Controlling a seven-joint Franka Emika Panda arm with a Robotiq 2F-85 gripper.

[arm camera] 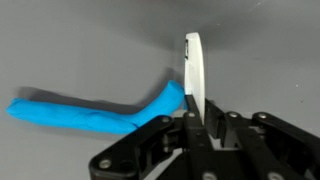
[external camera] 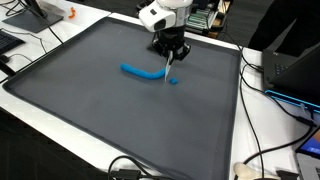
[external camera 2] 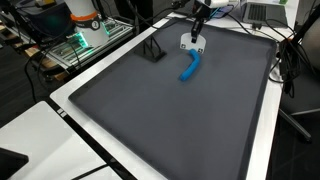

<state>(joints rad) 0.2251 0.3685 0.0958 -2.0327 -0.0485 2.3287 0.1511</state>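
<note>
Closest to the lens in the wrist view are the black fingers of the gripper (arm camera: pixel 200 122), closed tight on a white flat plate (arm camera: pixel 192 70). The plate stands upright, edge-on to the camera, and rises away from the fingers toward the gray mat (arm camera: pixel 260 40).

A blue strip (arm camera: pixel 80 112), long, soft-looking and slightly bent, lies flat on the mat. One end curls up right against the plate; whether the two actually touch cannot be told.

In both exterior views the gripper (external camera: pixel 168 52) hangs over the mat near the counter's far edge, about midway along it in one and nearer the far left corner in the other. The plate (external camera: pixel 168 68) points down from the gripper to the mat. The blue strip (external camera: pixel 145 71) runs from the plate's lower end along the mat, parallel to the far edge. A small blue bit (external camera: pixel 174 81) lies just beside the plate's tip, on the side away from the strip.

In an exterior view a small black object (external camera 2: pixel 152 50) stands on the mat near the same far edge, apart from the strip (external camera 2: pixel 189 67).
</note>
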